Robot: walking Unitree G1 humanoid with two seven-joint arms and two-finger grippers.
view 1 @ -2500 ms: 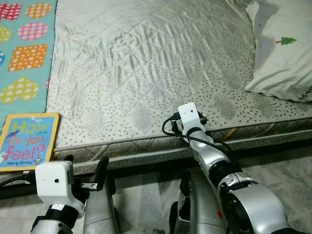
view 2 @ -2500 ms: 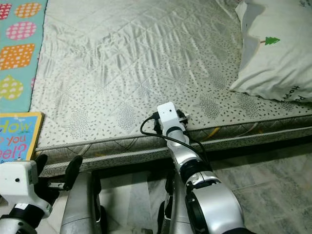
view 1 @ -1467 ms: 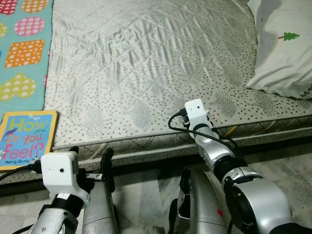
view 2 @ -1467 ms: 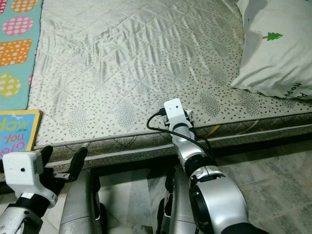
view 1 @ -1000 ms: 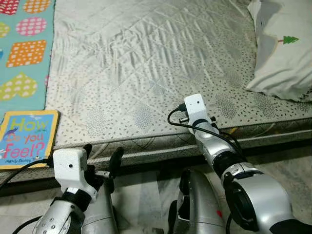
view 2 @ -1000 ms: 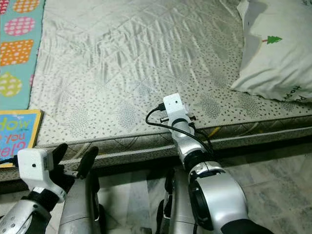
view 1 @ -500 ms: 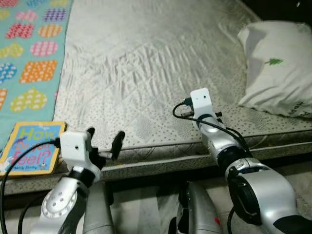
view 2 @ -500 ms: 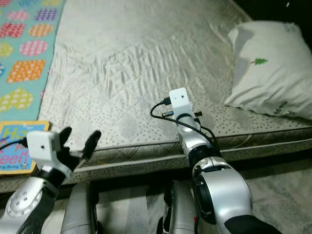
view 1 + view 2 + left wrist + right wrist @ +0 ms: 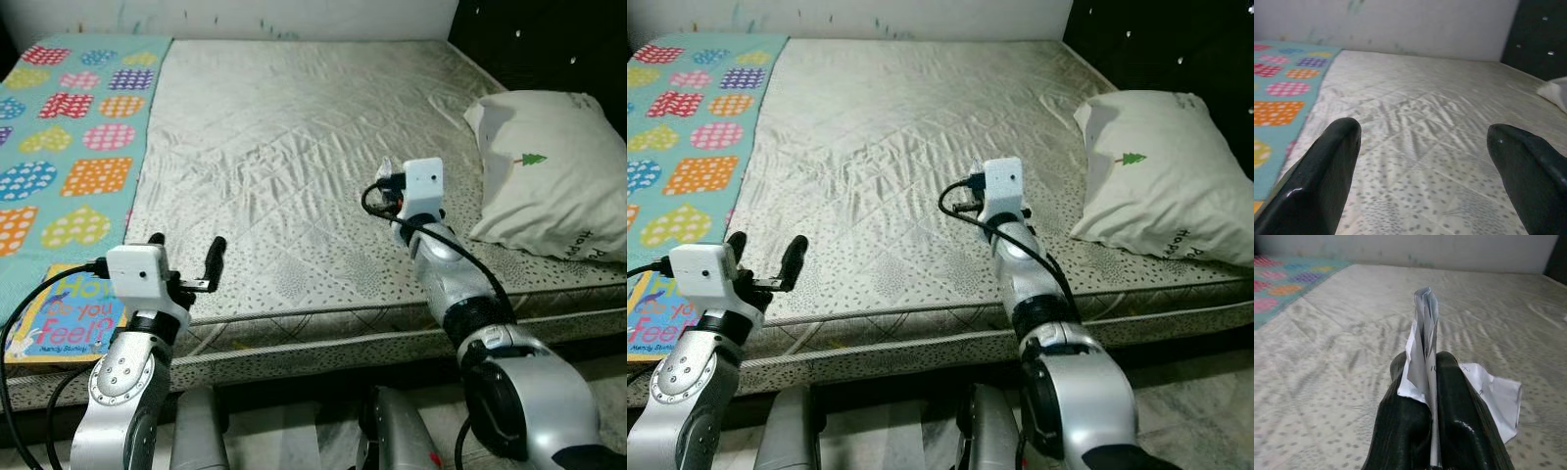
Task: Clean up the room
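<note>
Right wrist view: crumpled paper (image 9: 1422,338) pinched between right fingers (image 9: 1400,406).

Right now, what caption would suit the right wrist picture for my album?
Right gripper pinches a crumpled white paper above the grey quilted mattress.

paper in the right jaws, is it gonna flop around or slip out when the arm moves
The crumpled paper looks thin and light, so its loose flap beside the jaws will probably flutter. The right gripper has its jaws shut on several folded layers, which should hold, though smooth paper could creep out under a quick swing. It looks too limp to push anything.
</note>
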